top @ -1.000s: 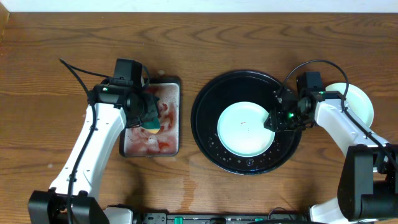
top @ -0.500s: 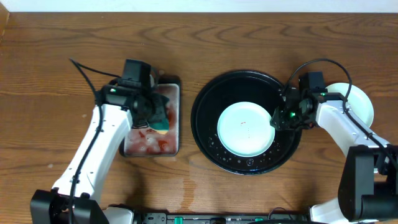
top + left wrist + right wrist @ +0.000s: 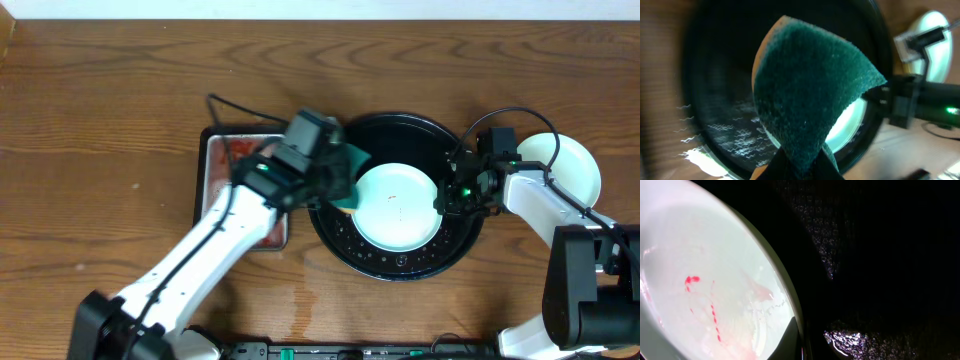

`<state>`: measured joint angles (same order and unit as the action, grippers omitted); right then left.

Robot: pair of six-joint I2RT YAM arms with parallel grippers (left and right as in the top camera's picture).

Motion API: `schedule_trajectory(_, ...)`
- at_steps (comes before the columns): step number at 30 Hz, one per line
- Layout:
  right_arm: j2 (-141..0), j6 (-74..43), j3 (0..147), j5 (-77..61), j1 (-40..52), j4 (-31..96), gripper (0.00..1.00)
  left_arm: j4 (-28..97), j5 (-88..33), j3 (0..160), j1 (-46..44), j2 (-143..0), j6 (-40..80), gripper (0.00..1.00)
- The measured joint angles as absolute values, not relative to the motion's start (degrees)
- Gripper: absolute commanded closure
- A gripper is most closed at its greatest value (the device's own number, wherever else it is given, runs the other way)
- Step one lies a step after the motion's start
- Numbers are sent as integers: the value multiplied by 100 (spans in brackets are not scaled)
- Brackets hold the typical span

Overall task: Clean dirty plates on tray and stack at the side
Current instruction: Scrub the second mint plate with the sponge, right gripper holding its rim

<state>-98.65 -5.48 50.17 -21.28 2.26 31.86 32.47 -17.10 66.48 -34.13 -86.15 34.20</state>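
Observation:
A pale blue plate (image 3: 398, 210) with thin red smears lies in the round black tray (image 3: 420, 268). My left gripper (image 3: 338, 182) is shut on a green sponge (image 3: 354, 160) with an orange back, held over the plate's left edge. In the left wrist view the sponge (image 3: 810, 85) hides most of the plate (image 3: 856, 120). My right gripper (image 3: 447, 197) pinches the plate's right rim. In the right wrist view one finger (image 3: 796, 347) lies on the smeared plate (image 3: 705, 290). A whitish plate (image 3: 568, 160) sits on the wood to the right of the tray.
A rectangular black-rimmed dish (image 3: 228, 150) with red-stained suds stands left of the tray, partly under my left arm. The tray's floor (image 3: 880, 255) is wet with droplets. Bare wood-grain table (image 3: 120, 120) lies all around.
My left arm has lifted the sponge out of the rectangular dish and swung right to the tray's left side. The right gripper has stayed at the plate's right rim.

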Motion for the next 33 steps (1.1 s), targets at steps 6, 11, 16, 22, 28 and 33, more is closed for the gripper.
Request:
schedule_trajectory(6, -9865, -565, 5017, -2141, 224, 3186, 99, 2250, -1903, 6670, -4154, -9498, 4034, 92)
schedule_trajectory(11, -9865, -565, 5017, -2143, 224, 3186, 99, 1669, -2088, 6670, -4692, -10318, 4344, 93)
schedule_trajectory(16, -9865, -565, 5017, -2143, 226, 3194, 99, 1498, -2073, 6670, -4842, -11024, 4366, 92)
schedule_trajectory(22, -9865, -572, 5017, -2187, 226, 3273, 99, 2128, -1737, 6923, -4783, -11229, 4128, 93)
schedule_trajectory(28, -9870, -650, 4978, -2333, 233, 3339, 99, 3183, -484, 7269, -4805, -11212, 3688, 93)
schedule_trajectory(33, -9874, -674, 4976, -2346, 231, 3341, 99, 3468, 425, 7395, -4810, -11216, 3402, 93)
